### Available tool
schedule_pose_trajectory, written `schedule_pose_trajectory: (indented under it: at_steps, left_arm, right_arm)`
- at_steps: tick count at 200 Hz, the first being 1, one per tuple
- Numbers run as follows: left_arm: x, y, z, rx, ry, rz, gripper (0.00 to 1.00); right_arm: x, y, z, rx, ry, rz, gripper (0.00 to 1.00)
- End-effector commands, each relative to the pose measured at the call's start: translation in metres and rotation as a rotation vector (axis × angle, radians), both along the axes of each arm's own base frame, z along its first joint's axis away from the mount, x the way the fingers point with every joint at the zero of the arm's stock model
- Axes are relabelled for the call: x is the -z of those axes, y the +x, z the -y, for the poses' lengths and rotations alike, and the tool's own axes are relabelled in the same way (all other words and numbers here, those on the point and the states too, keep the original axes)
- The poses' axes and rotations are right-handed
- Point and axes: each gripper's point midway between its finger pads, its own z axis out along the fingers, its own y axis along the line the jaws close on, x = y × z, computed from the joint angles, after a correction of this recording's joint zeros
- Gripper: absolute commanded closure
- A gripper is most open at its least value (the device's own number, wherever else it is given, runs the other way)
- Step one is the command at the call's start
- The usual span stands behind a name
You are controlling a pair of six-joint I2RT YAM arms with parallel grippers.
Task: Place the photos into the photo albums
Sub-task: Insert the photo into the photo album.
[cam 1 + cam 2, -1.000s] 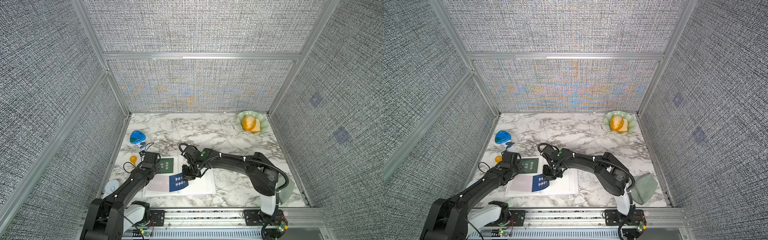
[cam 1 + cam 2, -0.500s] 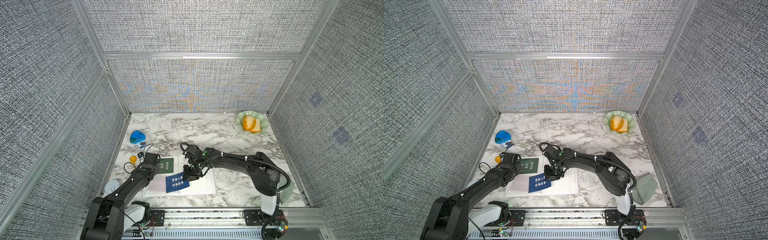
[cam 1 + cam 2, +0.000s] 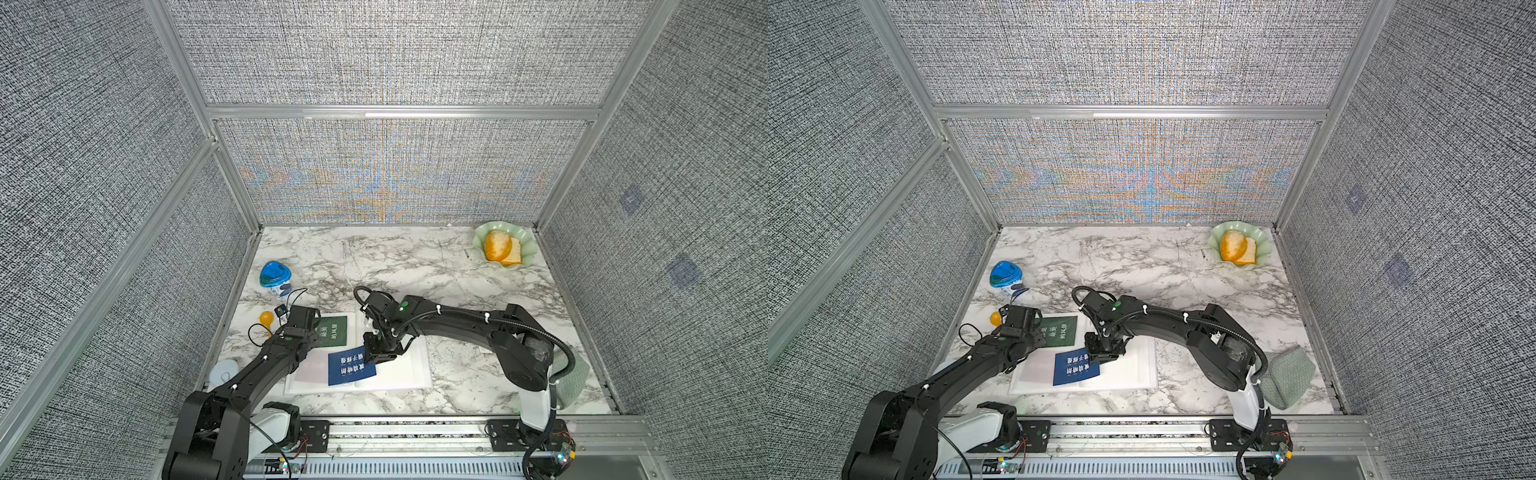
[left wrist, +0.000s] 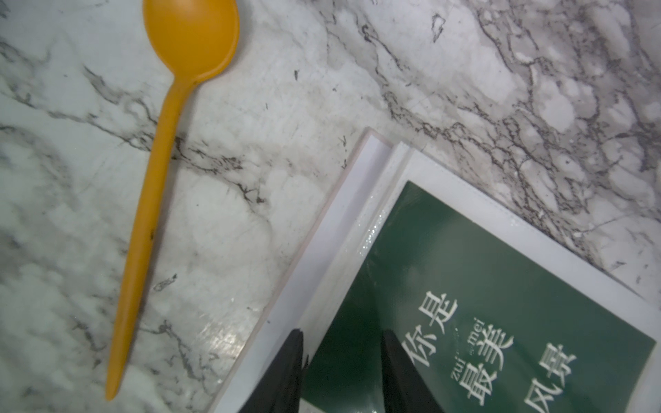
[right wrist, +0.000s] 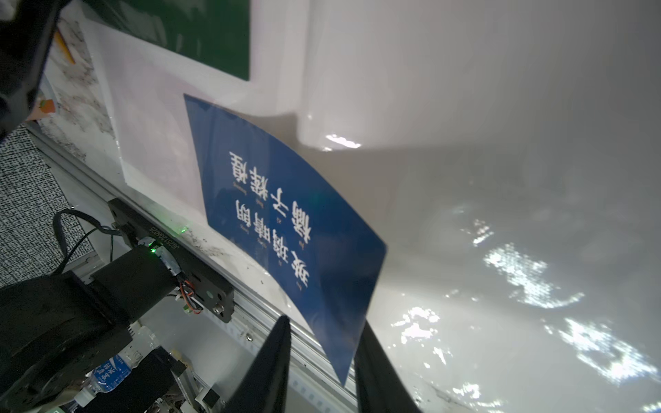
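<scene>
Album (image 3: 409, 365) lay open on the counter (image 3: 415, 270), blue photo (image 3: 351, 370) across its middle fold. Right fingers (image 5: 272, 364) were spread around that photo's corner, not pinching. Left fingers (image 4: 286, 379), spread too, were over the album's green photo (image 3: 332, 330).

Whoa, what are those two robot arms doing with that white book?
They are filling a photo album, open on the marble table. A green card already sits in its left page, with the left gripper over it, jaws apart. The right gripper, jaws also apart, has a corner of the blue card between them; that card lies near the album's middle.
</scene>
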Motion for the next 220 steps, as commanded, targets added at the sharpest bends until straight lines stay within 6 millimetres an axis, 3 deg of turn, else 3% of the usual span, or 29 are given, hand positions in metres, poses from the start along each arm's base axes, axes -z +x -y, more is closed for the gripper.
schedule_pose_trajectory:
  at_steps: [1,41,115,220]
  left_arm:
    - [0.001,-0.002,-0.001,-0.005,0.001,-0.008,0.61]
    - [0.001,-0.003,-0.001,-0.004,0.002,-0.014,0.61]
    - [0.002,-0.003,-0.001,-0.003,0.001,-0.015,0.61]
    - [0.002,-0.004,-0.002,-0.006,0.002,-0.016,0.61]
  right_arm:
    - [0.001,-0.008,-0.001,-0.046,-0.023,-0.014,0.67]
    - [0.010,-0.016,-0.020,-0.093,0.014,-0.073,0.67]
    - [0.008,-0.017,-0.056,-0.152,0.114,-0.124,0.67]
    - [0.016,-0.012,-0.077,-0.169,0.160,-0.155,0.67]
